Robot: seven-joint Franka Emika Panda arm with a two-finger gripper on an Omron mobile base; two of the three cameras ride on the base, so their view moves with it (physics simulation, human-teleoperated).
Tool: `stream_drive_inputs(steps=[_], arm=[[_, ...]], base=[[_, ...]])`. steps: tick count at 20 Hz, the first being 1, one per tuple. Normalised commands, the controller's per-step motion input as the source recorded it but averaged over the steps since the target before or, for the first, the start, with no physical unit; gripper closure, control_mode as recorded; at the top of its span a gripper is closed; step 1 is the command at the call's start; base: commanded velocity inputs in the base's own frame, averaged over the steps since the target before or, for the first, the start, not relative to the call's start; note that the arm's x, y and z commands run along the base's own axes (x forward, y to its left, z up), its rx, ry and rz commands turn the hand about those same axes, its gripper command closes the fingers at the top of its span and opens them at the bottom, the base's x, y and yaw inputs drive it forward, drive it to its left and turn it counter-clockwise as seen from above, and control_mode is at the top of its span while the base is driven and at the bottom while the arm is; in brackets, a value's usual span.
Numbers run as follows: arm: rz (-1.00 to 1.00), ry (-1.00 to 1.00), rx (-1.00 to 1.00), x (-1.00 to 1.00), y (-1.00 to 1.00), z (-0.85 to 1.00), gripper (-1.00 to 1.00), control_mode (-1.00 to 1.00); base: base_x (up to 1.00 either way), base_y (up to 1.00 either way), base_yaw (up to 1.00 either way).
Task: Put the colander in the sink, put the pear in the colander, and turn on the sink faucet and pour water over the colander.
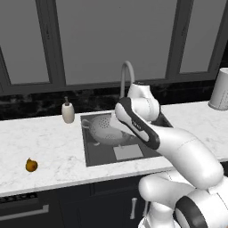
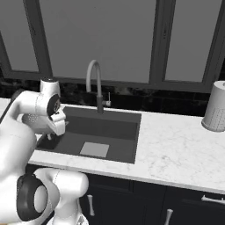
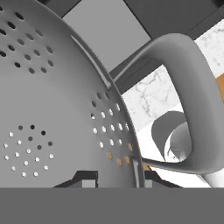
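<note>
One colander (image 1: 106, 129) hung over the left half of the sink (image 1: 151, 153), held by the gripper (image 3: 117, 178), whose two dark fingertips were closed on the bowl's rim wall, one inside and one outside, just beside a loop handle (image 3: 183, 100). In the hand view the perforated bowl (image 3: 48, 109) had nothing in it; light showed through its small holes. In the left base view the colander sat tilted, its open mouth turned toward the back right, with one loop handle toward the sink's left wall. Whether its feet touched the basin floor could not be told. The sink itself held nothing else on its dark floor, where the lighter square patch (image 1: 128, 152) lay bare near the front wall.

The pear (image 1: 31, 165) rested alone on the white marble worktop (image 1: 49, 142), near its front edge and well to the left of the sink, well apart from the colander. The sink faucet (image 2: 95, 83) stood at the back edge of the sink, its arched spout over the basin. A white soap dispenser (image 1: 68, 111) stood at the worktop's back edge, just beside the sink's rear left corner. A pale perforated canister (image 2: 216, 107) stood near the back edge of the worktop, far to the right.
</note>
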Motion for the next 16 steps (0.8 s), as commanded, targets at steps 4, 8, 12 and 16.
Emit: stream_drive_inputs(steps=[4,8,12,16], arm=[[0.05,0.04,0.01,0.02,-0.99,0.00,1.00,-1.00],[0.09,-0.04,0.00,0.02,-0.77,0.00,1.00,-1.00],[0.07,0.03,0.00,0.24,-0.76,-0.02,1.00,-1.00],[0.12,0.02,0.00,0.25,-0.71,-0.15,1.00,-1.00]], base=[[0.00,0.00,0.00],[0.00,0.00,0.00],[0.00,0.00,0.00],[0.00,0.00,0.00]])
